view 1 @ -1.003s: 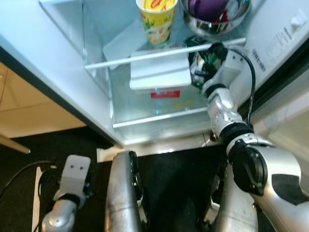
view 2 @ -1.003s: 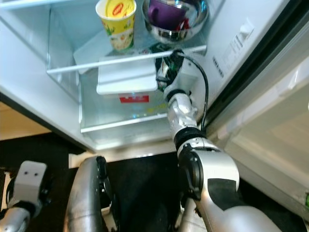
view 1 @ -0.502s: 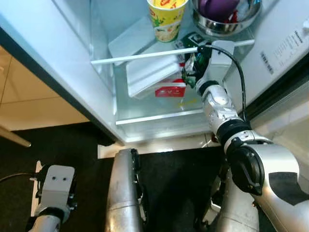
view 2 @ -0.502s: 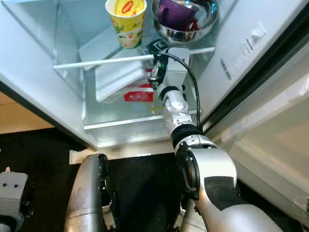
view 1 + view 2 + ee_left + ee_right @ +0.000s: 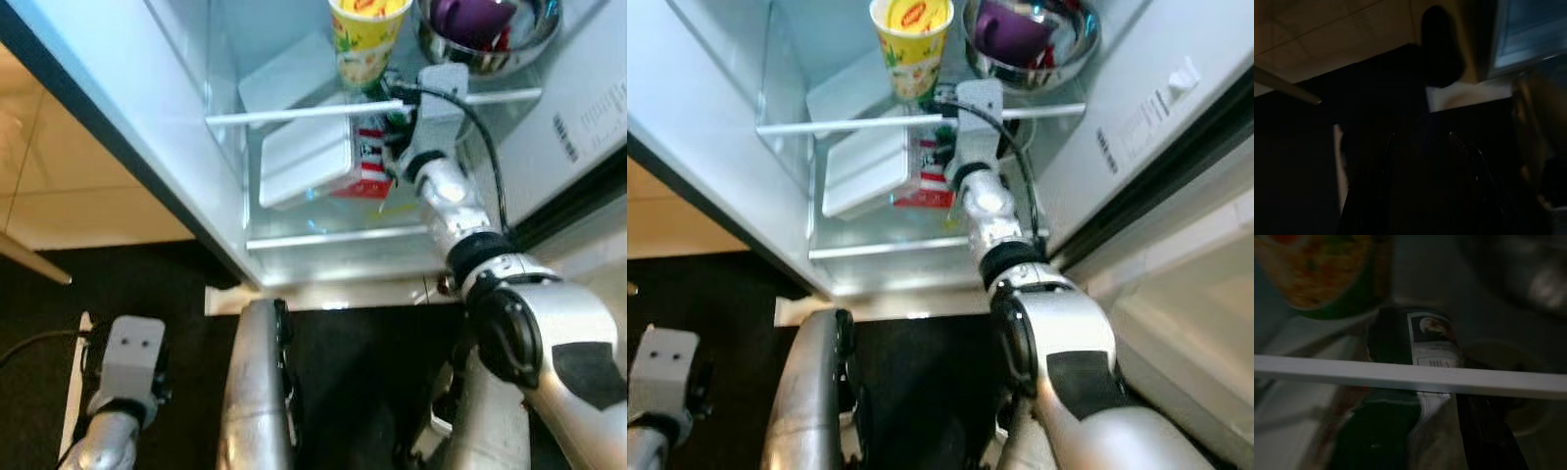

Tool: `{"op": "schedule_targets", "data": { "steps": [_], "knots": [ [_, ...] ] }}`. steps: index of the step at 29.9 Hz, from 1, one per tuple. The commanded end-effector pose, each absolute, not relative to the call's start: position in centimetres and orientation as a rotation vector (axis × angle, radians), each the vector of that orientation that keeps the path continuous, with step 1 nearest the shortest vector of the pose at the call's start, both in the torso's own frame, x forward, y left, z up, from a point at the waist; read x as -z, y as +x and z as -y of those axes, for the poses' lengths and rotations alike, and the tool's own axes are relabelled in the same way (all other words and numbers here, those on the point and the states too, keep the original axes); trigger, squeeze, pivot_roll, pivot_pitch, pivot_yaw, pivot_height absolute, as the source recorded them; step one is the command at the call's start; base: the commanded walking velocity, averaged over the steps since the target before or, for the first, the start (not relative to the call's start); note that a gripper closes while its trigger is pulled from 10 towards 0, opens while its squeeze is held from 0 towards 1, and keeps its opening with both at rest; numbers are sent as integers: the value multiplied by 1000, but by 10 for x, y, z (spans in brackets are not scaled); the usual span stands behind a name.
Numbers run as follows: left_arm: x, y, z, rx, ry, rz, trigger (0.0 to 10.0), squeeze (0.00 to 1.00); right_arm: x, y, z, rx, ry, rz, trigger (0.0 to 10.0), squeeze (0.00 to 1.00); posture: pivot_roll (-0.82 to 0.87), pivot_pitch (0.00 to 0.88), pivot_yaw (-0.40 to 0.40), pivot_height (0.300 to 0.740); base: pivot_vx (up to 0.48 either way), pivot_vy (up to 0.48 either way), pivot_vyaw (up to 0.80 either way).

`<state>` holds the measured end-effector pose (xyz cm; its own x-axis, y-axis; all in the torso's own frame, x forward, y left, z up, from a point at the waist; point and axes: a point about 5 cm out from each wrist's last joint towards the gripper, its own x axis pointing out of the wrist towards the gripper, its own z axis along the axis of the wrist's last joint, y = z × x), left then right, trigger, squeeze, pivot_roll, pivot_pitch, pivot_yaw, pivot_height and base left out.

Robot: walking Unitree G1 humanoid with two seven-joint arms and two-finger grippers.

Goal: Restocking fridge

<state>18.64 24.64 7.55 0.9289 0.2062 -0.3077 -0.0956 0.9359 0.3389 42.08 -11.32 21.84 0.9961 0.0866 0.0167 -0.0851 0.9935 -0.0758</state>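
Up close, right claw seemingly grips a dark-labelled pouch.

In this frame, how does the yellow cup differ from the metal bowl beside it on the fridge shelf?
The yellow cup is tall, narrow and printed with a red logo on its lid; the metal bowl is wide, shallow and shiny. The cup is sealed, while the bowl is open and holds a purple item. The cup stands left of the bowl. Both sit upright on the same glass shelf.

One cup — one bowl — two cartons
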Motion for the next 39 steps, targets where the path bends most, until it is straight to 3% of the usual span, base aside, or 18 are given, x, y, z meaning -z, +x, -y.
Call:
{"op": "schedule_targets", "data": {
  "steps": [1,16,25,29,39],
  "knots": [
    [-62,180,-245,-160,314,-402,10000,0,-208,419,120,-61,-104,-12,10000,0,398,365,-19,428,0,0,0],
    [-46,233,-213,-88,241,-353,10000,0,-195,413,186,100,-41,-35,10000,0,227,231,-39,428,0,0,0],
    [-42,237,-213,-99,235,-343,10000,0,-191,412,184,73,119,-43,10000,0,224,220,-42,428,0,0,0],
    [-39,236,-214,-102,238,-344,10000,0,-170,407,178,50,184,-87,10000,0,210,219,-39,428,0,0,0],
    [-31,241,-207,-64,261,-351,10000,0,-87,366,162,-44,145,-215,10000,0,136,187,-33,428,0,0,0]
  ]
}}
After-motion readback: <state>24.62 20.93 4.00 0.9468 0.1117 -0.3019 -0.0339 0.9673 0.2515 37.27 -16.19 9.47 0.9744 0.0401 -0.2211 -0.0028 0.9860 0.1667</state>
